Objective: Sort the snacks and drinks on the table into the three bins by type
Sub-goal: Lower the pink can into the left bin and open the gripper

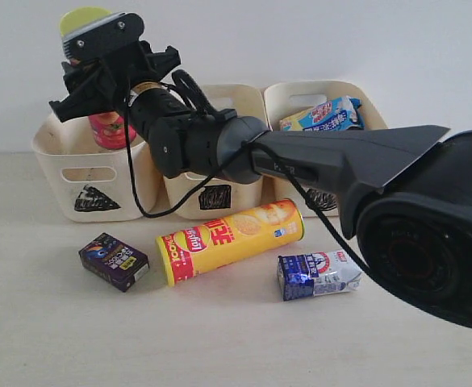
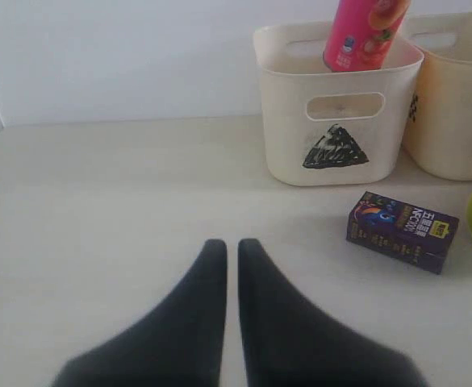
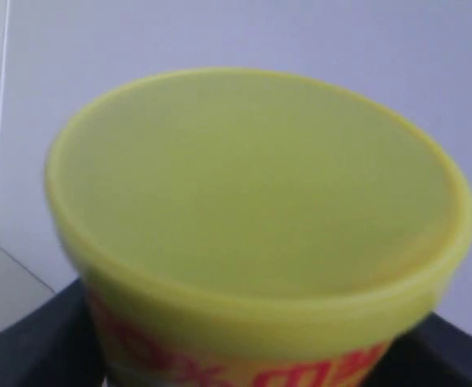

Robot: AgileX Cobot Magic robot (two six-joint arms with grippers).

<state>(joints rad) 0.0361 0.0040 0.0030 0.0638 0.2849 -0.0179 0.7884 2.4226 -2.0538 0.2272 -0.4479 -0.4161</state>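
The yellow tube (image 1: pixel 229 241) lying on the table (image 1: pixel 42 339) carries the red Lay's logo beside large red Chinese characters. The left bin (image 1: pixel 58 193) bears a black scribbled triangle, the middle bin (image 1: pixel 248 197) a black scribbled square. Print on the purple carton (image 1: pixel 113 260), the blue and white carton (image 1: pixel 316 274) and the pink tube (image 2: pixel 365 32) is too small or blurred to read.

Purple carton (image 1: pixel 113 260), yellow tube (image 1: pixel 230 240) and blue-white carton (image 1: pixel 318 274) block the bins' (image 1: pixel 240 197) front; nearer table (image 1: pixel 58 339) lies open.

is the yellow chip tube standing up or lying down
Lying down. The yellow chip tube rests on its side on the table, in front of the square-marked bin.
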